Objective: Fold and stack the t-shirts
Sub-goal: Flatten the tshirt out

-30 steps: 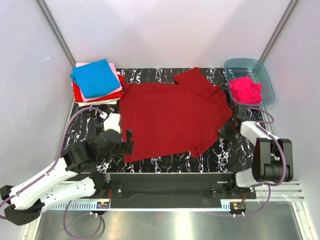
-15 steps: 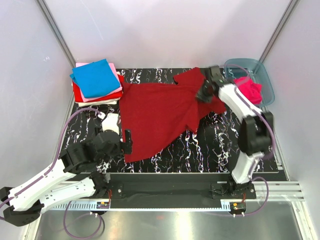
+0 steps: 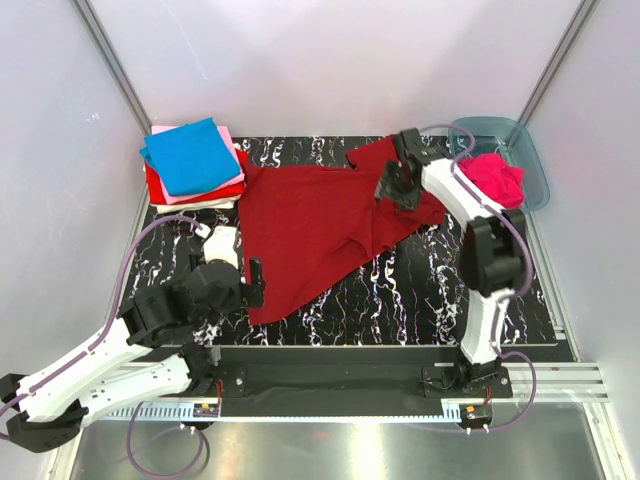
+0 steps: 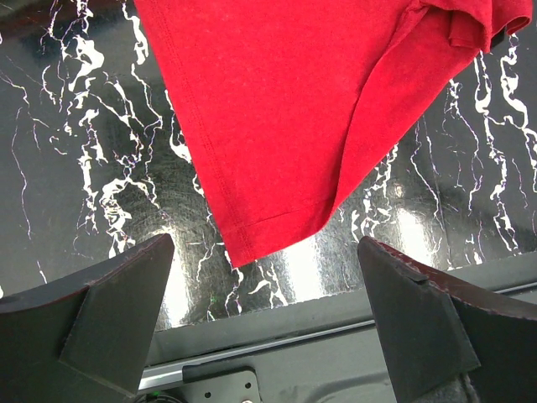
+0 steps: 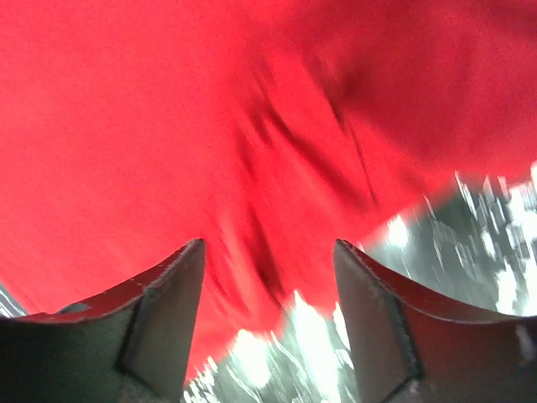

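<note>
The large dark red t-shirt [image 3: 300, 230] lies spread on the black marbled table [image 3: 420, 300], its near right corner folded over toward the back left. My right gripper [image 3: 392, 190] hovers over that folded part, open, with only blurred dark red t-shirt [image 5: 168, 126] below my right gripper [image 5: 268, 252]. My left gripper [image 3: 255, 283] stands open by the shirt's near left corner. In the left wrist view my left gripper [image 4: 264, 248] is spread wide, holding nothing, just short of the hem of the dark red t-shirt [image 4: 277, 109]. A folded stack with a bright blue shirt [image 3: 190, 155] on top sits back left.
A translucent blue-grey tub [image 3: 528, 155] stands at the back right with a crumpled hot pink shirt [image 3: 490, 178] in it. Grey walls close in on the left, right and back. A metal rail [image 3: 340, 375] runs along the table's near edge between the arm bases.
My right arm swung from the near right toward the back left, dragging the shirt's near right corner over the cloth, then its jaws opened and let go. The left arm stayed still.
</note>
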Available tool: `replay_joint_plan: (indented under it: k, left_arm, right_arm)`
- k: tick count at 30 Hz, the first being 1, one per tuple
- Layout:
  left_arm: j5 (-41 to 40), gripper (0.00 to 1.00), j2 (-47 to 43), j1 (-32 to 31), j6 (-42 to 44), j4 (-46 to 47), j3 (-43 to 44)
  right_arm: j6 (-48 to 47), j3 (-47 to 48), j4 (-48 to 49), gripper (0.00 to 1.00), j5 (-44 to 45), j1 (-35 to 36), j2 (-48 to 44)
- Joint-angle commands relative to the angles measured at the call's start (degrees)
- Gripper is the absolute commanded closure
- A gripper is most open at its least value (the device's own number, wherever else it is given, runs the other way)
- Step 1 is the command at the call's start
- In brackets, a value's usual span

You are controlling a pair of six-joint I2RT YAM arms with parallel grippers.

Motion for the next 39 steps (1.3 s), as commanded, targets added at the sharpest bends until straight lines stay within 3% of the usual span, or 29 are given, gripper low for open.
replay_joint_plan:
  k: [1, 12, 33, 39]
  left_arm:
    - [-2.24, 0.01, -0.33, 0.04, 0.08, 2.41, -0.42]
    - [-2.16, 0.01, -0.42, 0.04, 0.08, 2.59, -0.51]
    - [-2.42, 0.01, 1.52, 0.13, -0.09, 2.33, -0.33]
    - [-2.42, 0.01, 1.78, 0.13, -0.09, 2.24, -0.42]
  right_arm:
    - [1.38, -14.83, 7.55, 0.34, -0.50, -0.27, -10.87]
    - [6.04, -39.58, 17.92, 0.48, -2.88, -0.45, -20.73]
    - [3.49, -35.47, 24.53, 0.49, -8.25, -3.26, -18.36]
    - [3.06, -33.18, 24.43, 0.50, -9.30, -3.87, -14.05]
